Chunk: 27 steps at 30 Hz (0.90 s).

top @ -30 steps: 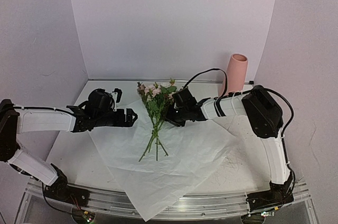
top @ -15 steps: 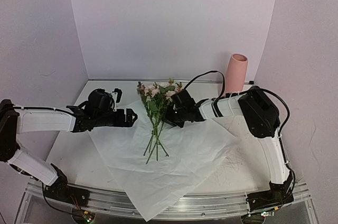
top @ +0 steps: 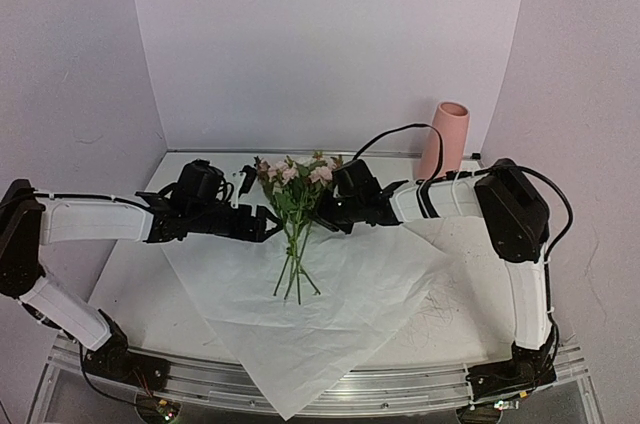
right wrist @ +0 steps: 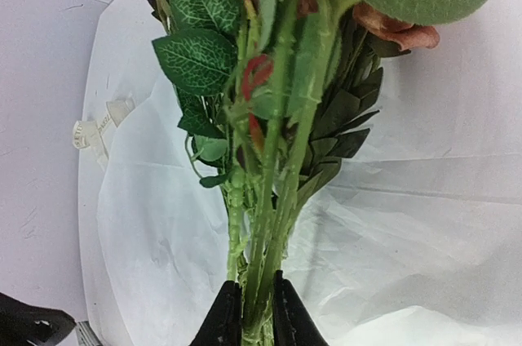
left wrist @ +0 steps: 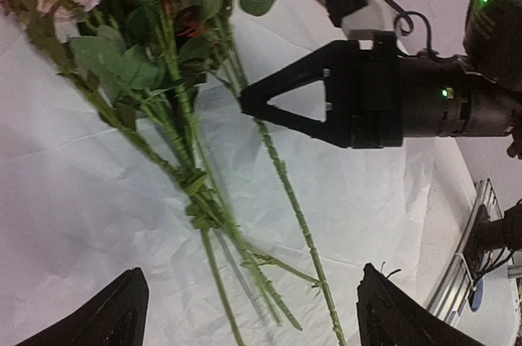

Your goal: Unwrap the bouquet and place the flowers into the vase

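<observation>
The crinkled white wrapping paper (top: 340,314) lies spread flat across the lower middle of the overhead view. It is the biggest hazard, because the stems (top: 293,279) fan out over it, so a drag rather than a clean lift could snag the loose sheet and pull it along. The salmon-pink vase (top: 447,139) stands at the upper right, well apart from the bunch. It is tall and slim (easy to tip, I judge), with a narrow mouth that splayed stems could miss or knock. The flowers (top: 297,189) stand tilted at centre, heads up, with the right gripper (top: 320,217) pinched almost shut around several stems just below the foliage. Whether every stem sits inside that pinch I cannot tell, and a loose one could drop out in transit. The left gripper (top: 262,228) hangs wide apart and empty just beside the bunch, near enough to brush the leaves (right wrist: 196,52).
</observation>
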Each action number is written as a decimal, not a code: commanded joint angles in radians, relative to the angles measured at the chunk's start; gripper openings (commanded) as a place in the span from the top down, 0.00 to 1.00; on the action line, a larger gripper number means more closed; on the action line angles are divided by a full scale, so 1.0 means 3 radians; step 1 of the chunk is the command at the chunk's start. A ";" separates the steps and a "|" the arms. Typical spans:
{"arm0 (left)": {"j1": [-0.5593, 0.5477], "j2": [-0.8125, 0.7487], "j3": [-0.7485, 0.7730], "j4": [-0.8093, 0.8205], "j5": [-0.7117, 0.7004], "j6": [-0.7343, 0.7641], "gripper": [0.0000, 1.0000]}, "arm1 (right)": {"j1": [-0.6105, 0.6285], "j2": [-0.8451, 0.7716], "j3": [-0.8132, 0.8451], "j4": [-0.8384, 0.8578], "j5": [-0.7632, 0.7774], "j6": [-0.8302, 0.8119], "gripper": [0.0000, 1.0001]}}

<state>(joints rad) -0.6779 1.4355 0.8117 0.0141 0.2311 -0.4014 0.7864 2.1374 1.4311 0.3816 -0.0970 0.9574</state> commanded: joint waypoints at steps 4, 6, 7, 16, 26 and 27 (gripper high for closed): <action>-0.0276 0.0458 0.0354 0.0148 0.0268 -0.0092 0.17 | 0.0021 -0.0183 -0.0141 0.0234 -0.0106 0.0113 0.83; -0.0282 0.0572 0.0413 0.0150 0.0318 -0.0128 0.23 | 0.0019 -0.0167 -0.0161 0.0274 -0.0158 0.0144 0.80; -0.0282 0.0629 0.0438 0.0148 0.0334 -0.0146 0.25 | 0.0018 -0.0146 -0.0160 0.0275 -0.0188 0.0149 0.78; -0.0282 0.0994 0.0567 0.0094 0.0435 -0.0318 0.30 | 0.0017 -0.0141 -0.0345 0.0423 -0.0253 0.0212 0.68; -0.0527 0.1359 0.1254 -0.0795 -0.0413 0.0106 0.59 | 0.0003 -0.0670 -0.1026 0.0522 0.0198 0.0038 0.64; -0.0529 0.1366 0.1308 -0.0821 -0.0464 0.0137 0.62 | 0.0004 -0.0742 -0.1129 0.0554 0.0252 0.0039 0.65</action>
<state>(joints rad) -0.8264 1.8307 1.1184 -0.1424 0.2110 -0.4193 0.7862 2.0259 1.1745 0.5087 -0.0996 0.9911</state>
